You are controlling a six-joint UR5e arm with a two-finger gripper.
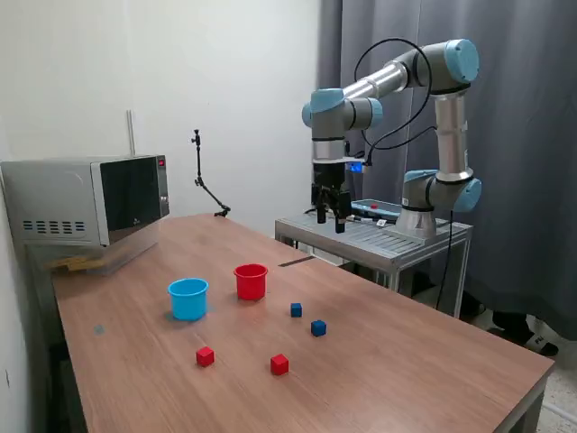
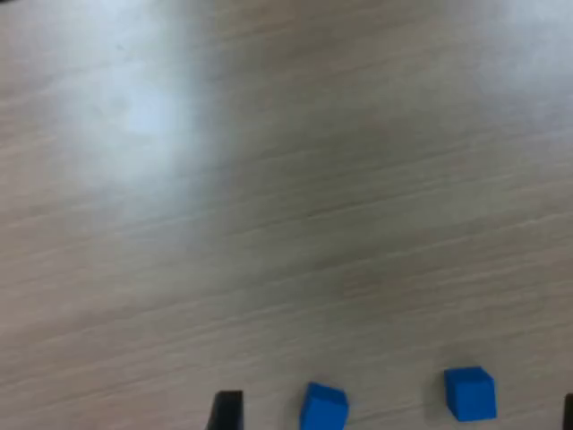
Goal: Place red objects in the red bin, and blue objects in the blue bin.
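The red cup point(image 1: 251, 281) and the light blue cup point(image 1: 188, 298) stand upright side by side on the wooden table point(image 1: 135, 379). Two dark blue cubes point(image 1: 296, 309) point(image 1: 318, 327) lie to the exterior view's right of the cups. Two red cubes point(image 1: 206, 356) point(image 1: 279, 363) lie nearer the front edge. My gripper point(image 1: 330, 219) hangs high above the table's far side, open and empty, well clear of everything. In the wrist view both blue cubes point(image 2: 323, 408) point(image 2: 469, 392) show at the picture's edge, between my fingertips point(image 2: 226, 412). The cups and red cubes are out of that view.
A microwave point(image 1: 90, 203) sits on the table at the exterior view's left. A thin black jointed stand point(image 1: 206, 185) rises at the far edge. The arm's base stands on a metal stand point(image 1: 374, 236) behind the table. A grey curtain hangs at the back right.
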